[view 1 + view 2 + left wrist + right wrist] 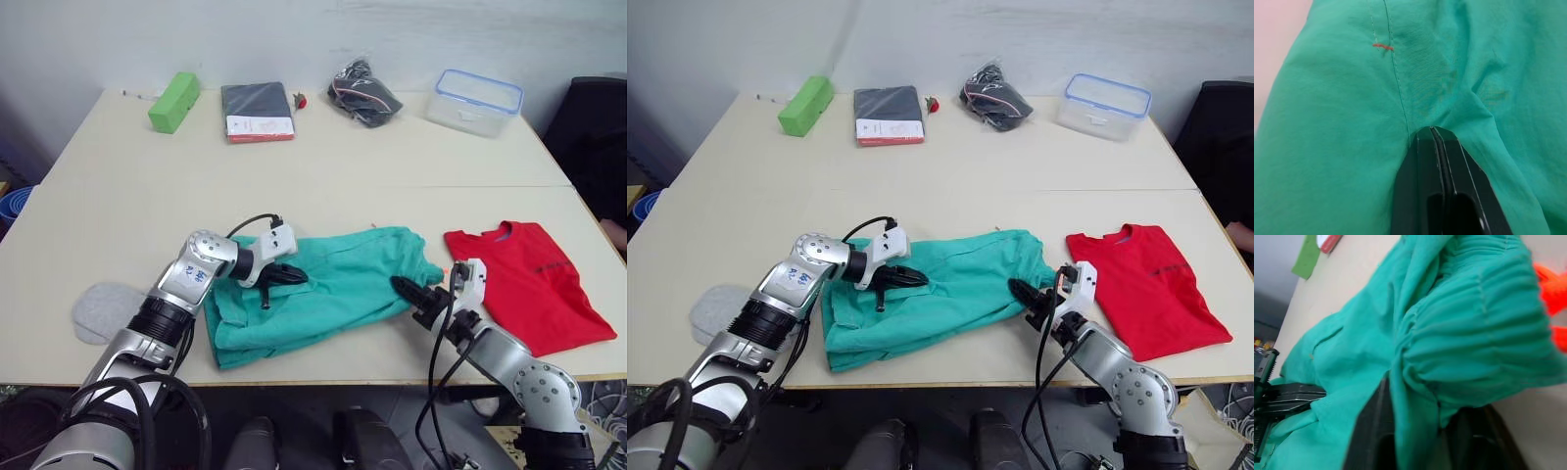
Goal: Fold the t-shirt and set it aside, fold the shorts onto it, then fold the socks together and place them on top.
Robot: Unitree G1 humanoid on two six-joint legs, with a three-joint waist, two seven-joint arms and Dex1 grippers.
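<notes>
From the head camera, the shorts (323, 284) lie spread across the near middle of the table (323, 166), with the t-shirt (534, 279) flat just to their right near the front edge, and a grey sock (106, 311) off at the front left corner. The left gripper (284, 279) sits over the left part of the shorts, fingers down on the cloth; the right gripper (411, 292) is at the shorts' right end, by the waistband. Along the far edge I can see a green block (174, 101), a dark folded package (258, 111), a black bundle (364, 95) and a clear plastic box (477, 101). Over to the left wrist: its fingers (1435, 161) are pressed together, tips nipping a fold of teal fabric beside a seam. And the right wrist: gathered waistband bunches between the right gripper's fingers (1371, 431), which pinch the shorts, with the orange drawstring (1550, 291) just alongside.
</notes>
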